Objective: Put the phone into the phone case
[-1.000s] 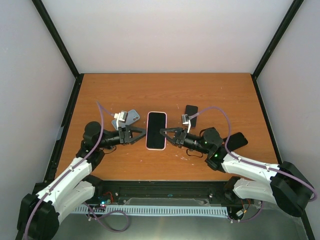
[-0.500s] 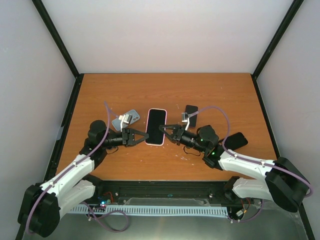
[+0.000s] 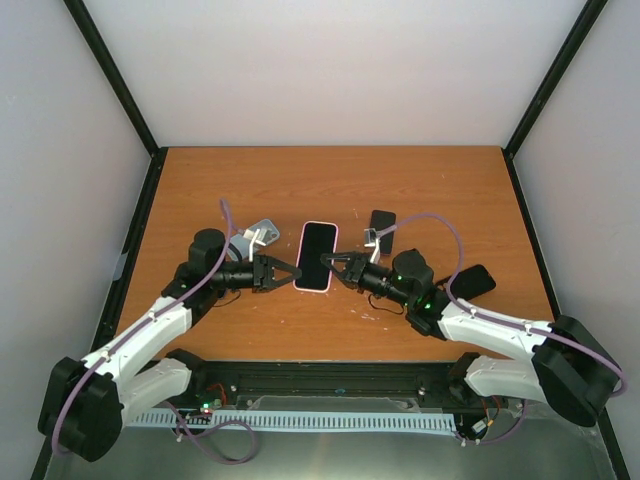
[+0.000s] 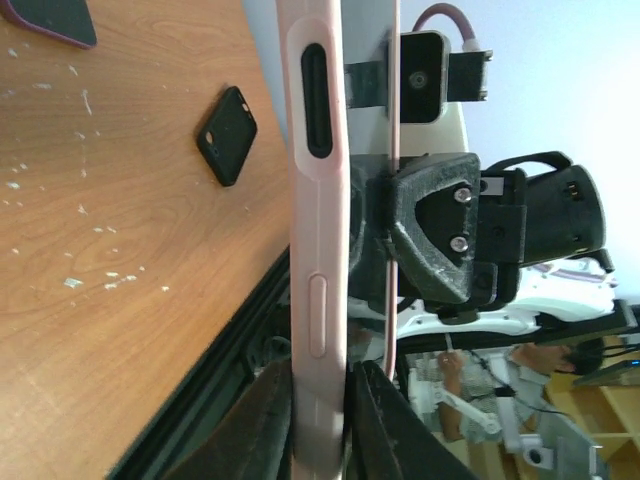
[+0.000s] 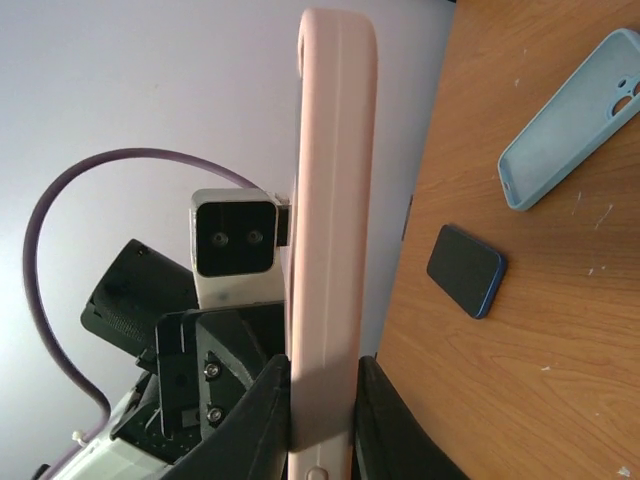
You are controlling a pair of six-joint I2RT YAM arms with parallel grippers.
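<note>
Altogether one held phone (image 3: 316, 250), two end effectors (image 3: 294, 272) (image 3: 326, 262) clamping

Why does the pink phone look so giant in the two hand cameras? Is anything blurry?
Left wrist view: the pink phone is right by the lens, so it looks huge; the fingers at the bottom are blurry. Right wrist view: just as close, lower end shadowed. Top external view: sharp, evenly lit.

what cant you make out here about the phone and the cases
- phone: whether it sits fully in the pink case is unclear; the top view is too small and the wrist views are edge-on.
- light blue case: partly behind the left arm in the top view; cut by the right wrist frame edge.
- dark item: cut off at the left wrist view's top edge.
</note>
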